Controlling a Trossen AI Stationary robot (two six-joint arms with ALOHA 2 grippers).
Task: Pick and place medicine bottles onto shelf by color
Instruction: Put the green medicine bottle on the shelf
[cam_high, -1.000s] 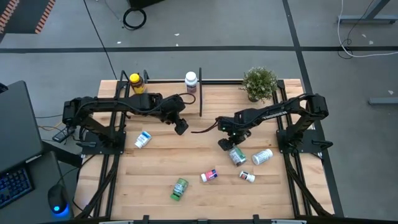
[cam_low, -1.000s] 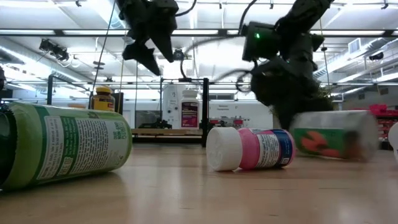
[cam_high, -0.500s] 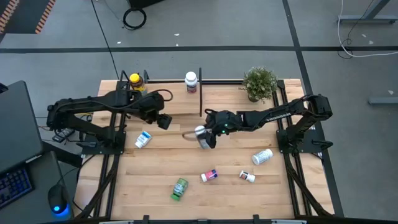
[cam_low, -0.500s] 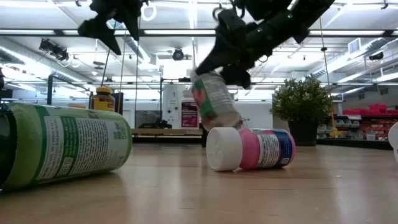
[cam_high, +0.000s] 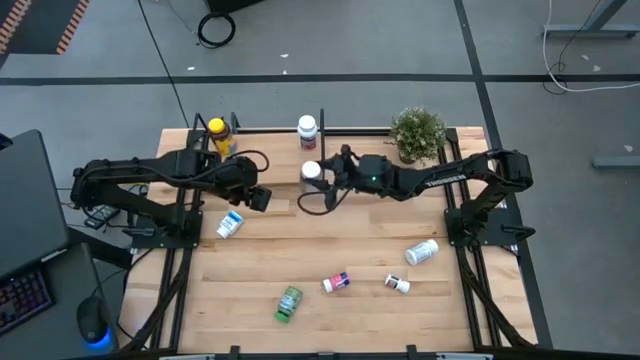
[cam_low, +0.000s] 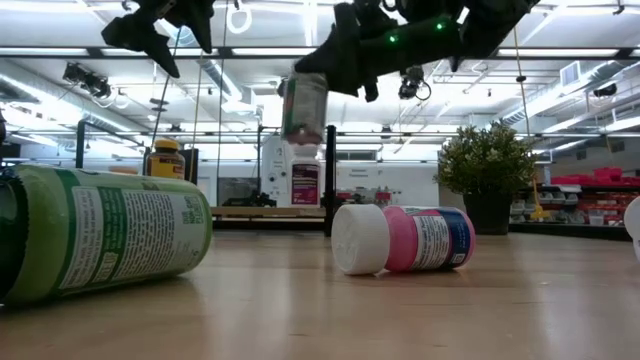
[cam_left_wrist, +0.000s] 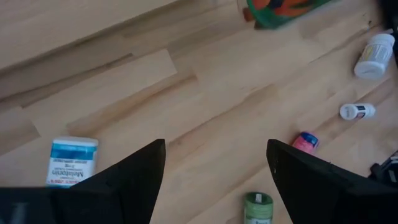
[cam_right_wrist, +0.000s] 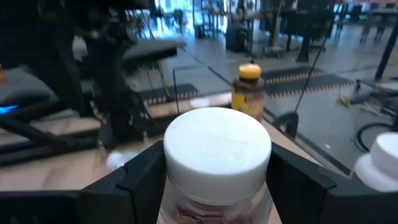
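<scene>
My right gripper (cam_high: 320, 180) is shut on a white-capped bottle with a green and orange label (cam_low: 303, 108), held upright in the air in front of the shelf's black middle post (cam_high: 322, 150). An amber yellow-capped bottle (cam_high: 218, 133) and a white bottle with a magenta label (cam_high: 307, 130) stand on the shelf (cam_high: 360, 131) at the far edge. My left gripper (cam_high: 258, 197) is open and empty, high over the table's left part, above and beyond a blue-labelled bottle (cam_left_wrist: 71, 163) lying on its side. My right gripper pinches the bottle between its two fingers (cam_right_wrist: 134, 186), on the body's sides just under the white cap (cam_right_wrist: 217, 149). The fingers come level from the table's right side. The bottle stands upright, cap up, lifted clear of the table.
Lying on the table's near half are a green bottle (cam_high: 289, 303), a pink-labelled bottle (cam_high: 337, 283), a small white bottle (cam_high: 398, 284) and a white bottle with a green label (cam_high: 421, 251). A potted plant (cam_high: 417, 133) stands at the far right.
My right gripper has lifted the bottle off the table's right middle and carried it left and toward the far edge. The bottle has turned from lying, through tilted, to upright. My left gripper has drawn back toward the table's left edge.
</scene>
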